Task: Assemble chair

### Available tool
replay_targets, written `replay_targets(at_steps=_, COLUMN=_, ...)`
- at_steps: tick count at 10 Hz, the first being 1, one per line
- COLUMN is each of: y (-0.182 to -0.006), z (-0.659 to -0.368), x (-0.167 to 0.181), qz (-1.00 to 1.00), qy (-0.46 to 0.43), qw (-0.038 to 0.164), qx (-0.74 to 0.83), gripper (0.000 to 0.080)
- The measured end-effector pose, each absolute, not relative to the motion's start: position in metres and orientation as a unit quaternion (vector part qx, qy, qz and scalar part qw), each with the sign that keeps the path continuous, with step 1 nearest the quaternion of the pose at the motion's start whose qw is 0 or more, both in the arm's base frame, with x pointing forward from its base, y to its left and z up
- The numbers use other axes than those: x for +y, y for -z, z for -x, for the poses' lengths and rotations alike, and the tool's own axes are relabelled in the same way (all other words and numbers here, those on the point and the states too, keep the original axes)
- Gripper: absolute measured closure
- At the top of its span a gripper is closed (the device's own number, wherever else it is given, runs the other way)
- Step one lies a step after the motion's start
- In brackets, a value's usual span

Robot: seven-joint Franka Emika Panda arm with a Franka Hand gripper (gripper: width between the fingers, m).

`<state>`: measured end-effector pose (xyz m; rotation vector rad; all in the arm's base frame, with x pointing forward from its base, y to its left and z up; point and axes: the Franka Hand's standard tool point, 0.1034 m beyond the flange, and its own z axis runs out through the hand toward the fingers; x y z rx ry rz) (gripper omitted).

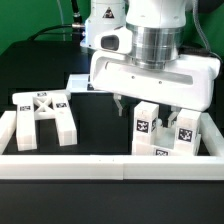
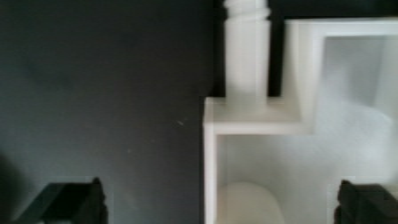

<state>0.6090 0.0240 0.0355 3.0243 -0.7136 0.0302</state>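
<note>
My gripper (image 1: 141,110) hangs open over the chair parts at the exterior view's right, with nothing between its jaws. Below it stand white blocky chair pieces with marker tags (image 1: 160,132), close to the border wall. A white leg frame with a crossed top and tags (image 1: 44,114) lies at the exterior view's left. In the wrist view my gripper (image 2: 221,204) is spread wide, one dark fingertip (image 2: 71,202) at each side. Beneath them is a stepped white chair slab (image 2: 267,150), and beyond it a thin turned white peg (image 2: 247,40) beside a white frame piece (image 2: 338,60).
A low white border wall (image 1: 100,166) runs along the front and up both sides of the black table (image 1: 100,125). The robot base (image 1: 100,25) stands at the back. A pale flat piece (image 1: 82,82) lies behind the arm.
</note>
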Motion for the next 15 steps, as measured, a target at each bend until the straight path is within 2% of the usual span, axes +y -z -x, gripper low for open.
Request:
replay_targets(at_steps=7, y=-0.010, z=-0.603, x=0.025, qz=-0.974, qy=-0.007, qw=0.025, qx=-0.225, gripper=0.0150)
replay_targets(at_steps=8, y=-0.009, z=-0.602, x=0.025, qz=-0.974, qy=-0.006, qw=0.026, qx=-0.225, gripper=0.0179)
replay_targets(at_steps=9, y=-0.009, z=-0.602, x=0.025, qz=-0.974, qy=-0.006, qw=0.026, qx=-0.225, gripper=0.0327)
replay_targets(at_steps=10, y=-0.009, z=-0.602, x=0.025, qz=-0.974, qy=-0.006, qw=0.025, qx=-0.225, gripper=0.0327)
replay_targets(at_steps=13, y=-0.009, z=-0.602, x=0.024, qz=-0.974, qy=-0.006, qw=0.025, qx=-0.225, gripper=0.0749)
replay_targets(at_steps=15, y=-0.012, z=-0.604, x=0.025, qz=-0.974, qy=-0.009, qw=0.024, qx=-0.226, gripper=0.0760)
